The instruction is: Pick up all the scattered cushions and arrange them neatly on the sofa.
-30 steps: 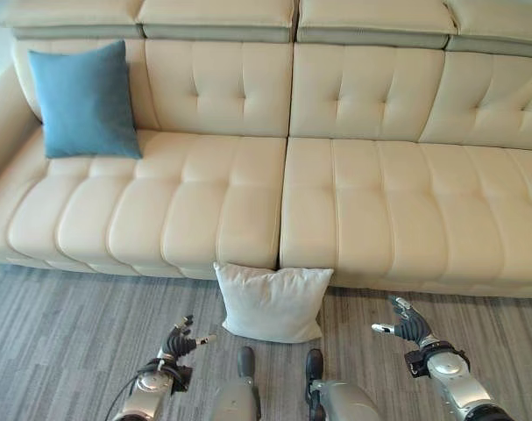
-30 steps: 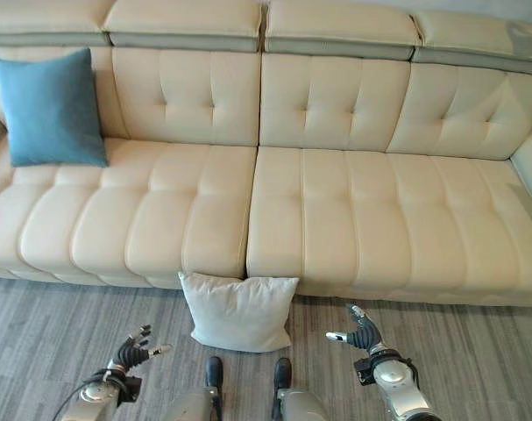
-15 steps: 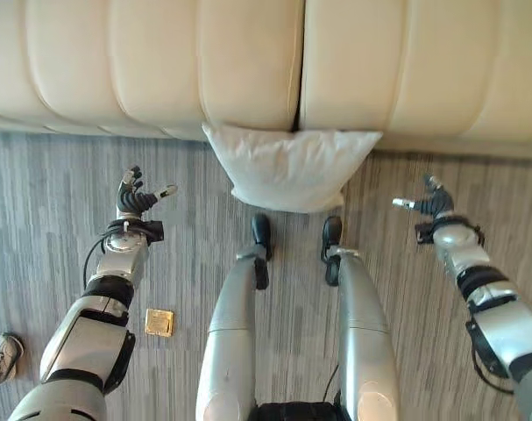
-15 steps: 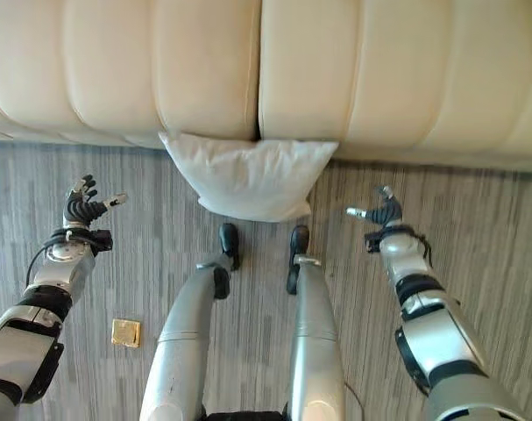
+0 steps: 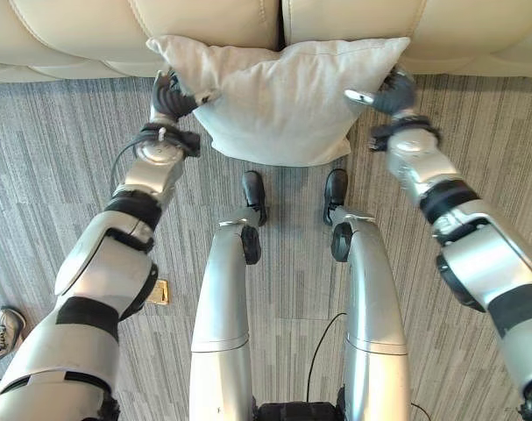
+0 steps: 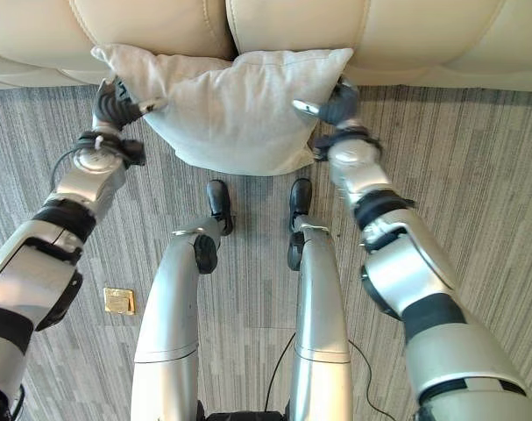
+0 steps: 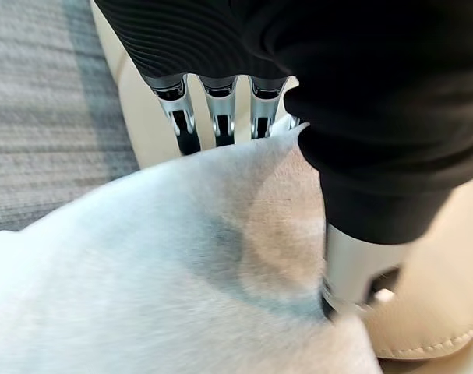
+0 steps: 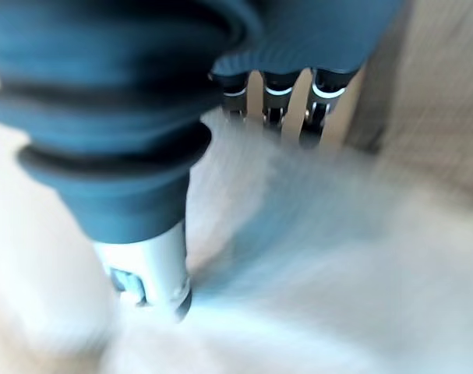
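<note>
your left hand (image 5: 171, 95) and right hand (image 5: 390, 91) are each at a side of the white cushion (image 5: 279, 98), leaning against the sofa (image 5: 213, 19)

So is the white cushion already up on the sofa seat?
No, the white cushion sits on the floor, leaning against the sofa's front edge.

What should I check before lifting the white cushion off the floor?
1. Left robot hand at the white square fabric cushion's left edge: ok.
2. Right robot hand at its right edge: ok.
3. Fingers of both closed firmly on the fabric: cannot tell.
4. Cushion leaning against the cream leather sofa front, bottom on the grey striped carpet: ok.
5. Sofa seat free for placing: ok.
</note>
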### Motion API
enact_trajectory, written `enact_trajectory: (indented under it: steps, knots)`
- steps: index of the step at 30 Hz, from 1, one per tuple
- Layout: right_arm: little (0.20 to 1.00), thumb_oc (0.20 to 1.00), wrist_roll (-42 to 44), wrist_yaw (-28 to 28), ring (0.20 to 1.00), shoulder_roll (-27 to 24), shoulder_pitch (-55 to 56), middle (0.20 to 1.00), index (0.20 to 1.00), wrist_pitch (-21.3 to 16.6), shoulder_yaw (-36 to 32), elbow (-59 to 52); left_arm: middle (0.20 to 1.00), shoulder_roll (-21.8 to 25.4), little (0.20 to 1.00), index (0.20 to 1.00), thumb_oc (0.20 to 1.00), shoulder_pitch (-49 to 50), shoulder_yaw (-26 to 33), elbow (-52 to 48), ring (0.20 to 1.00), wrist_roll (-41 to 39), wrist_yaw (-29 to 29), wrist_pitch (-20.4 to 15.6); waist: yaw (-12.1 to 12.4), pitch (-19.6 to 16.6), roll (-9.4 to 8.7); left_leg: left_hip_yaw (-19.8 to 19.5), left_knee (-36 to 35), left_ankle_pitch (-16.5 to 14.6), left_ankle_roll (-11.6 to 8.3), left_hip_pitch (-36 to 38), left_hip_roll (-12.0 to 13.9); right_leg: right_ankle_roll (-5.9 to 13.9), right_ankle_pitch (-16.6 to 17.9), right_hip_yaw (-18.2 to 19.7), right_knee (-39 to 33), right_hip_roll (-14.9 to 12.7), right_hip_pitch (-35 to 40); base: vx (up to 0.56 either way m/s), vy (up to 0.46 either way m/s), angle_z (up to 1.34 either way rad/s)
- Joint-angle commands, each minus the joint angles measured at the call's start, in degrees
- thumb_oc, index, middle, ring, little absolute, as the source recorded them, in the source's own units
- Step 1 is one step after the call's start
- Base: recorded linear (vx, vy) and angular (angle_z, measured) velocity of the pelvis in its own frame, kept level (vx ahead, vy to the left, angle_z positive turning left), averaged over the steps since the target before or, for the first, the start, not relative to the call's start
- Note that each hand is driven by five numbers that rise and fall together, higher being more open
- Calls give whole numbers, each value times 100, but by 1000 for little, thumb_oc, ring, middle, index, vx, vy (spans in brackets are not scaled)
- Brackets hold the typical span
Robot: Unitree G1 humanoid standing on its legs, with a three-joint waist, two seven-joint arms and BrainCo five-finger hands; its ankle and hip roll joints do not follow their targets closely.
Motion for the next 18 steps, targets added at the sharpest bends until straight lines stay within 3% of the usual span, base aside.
enact_trajectory:
  steps: [1,3,4,9,10,14,16,18]
  knots:
    - [200,200,217,81,200,300,203,200,200,-609,25,-597,200,-173,200,200,200,165,150,-655,200,206,125,-486,5,-580,264,-298,-284,-336,-147,377,-198,369,-552,308,-395,-9,668,-13,-35,11]
    - [200,200,200,112,200,335,307,200,200,-656,33,-769,200,-189,200,200,200,225,151,-842,200,263,150,-522,5,-604,258,-321,-419,-290,-158,459,-205,368,-533,302,-472,-8,739,-18,0,17]
    - [200,200,46,183,200,341,843,200,200,-775,-87,-1420,200,-262,200,200,200,670,299,-1639,200,497,331,-647,-3,-687,218,-350,-1048,-132,-215,934,-168,414,-403,228,-961,-12,1156,-49,21,12]
    - [200,200,-556,282,200,136,1908,200,200,-759,-354,-2454,200,-470,200,200,200,1802,674,-2853,200,788,401,-732,-18,-717,151,-381,-1922,78,-296,1950,-160,534,-199,74,-1713,-58,2130,-64,41,0]
    - [200,200,-836,395,200,71,2481,200,200,-765,-511,-2944,200,-624,200,200,200,2405,887,-3353,200,864,358,-766,-9,-751,96,-318,-2373,344,-304,2431,-140,560,48,-28,-2128,-64,2614,-87,44,-6]
    - [200,200,-1214,556,200,5,3455,200,200,-693,-719,-3728,200,-726,200,200,200,3348,1141,-4143,200,1015,227,-713,-33,-826,32,-319,-2853,401,-322,3261,-135,614,167,-162,-2671,-109,3430,37,18,-5]
    - [200,200,-1376,876,200,7,4602,200,200,-747,-1002,-4605,200,-746,200,200,200,4388,1389,-4802,200,1233,24,-676,-74,-1042,-54,-305,-3349,428,-332,4175,-153,675,251,-261,-3248,-123,4375,170,-4,-7]
    - [200,200,-1422,972,200,-9,4929,200,200,-785,-1107,-4897,200,-782,200,200,200,4714,1475,-5013,200,1293,-41,-664,-82,-1094,-76,-279,-3541,449,-351,4530,-159,698,285,-289,-3457,-127,4733,138,0,-9]
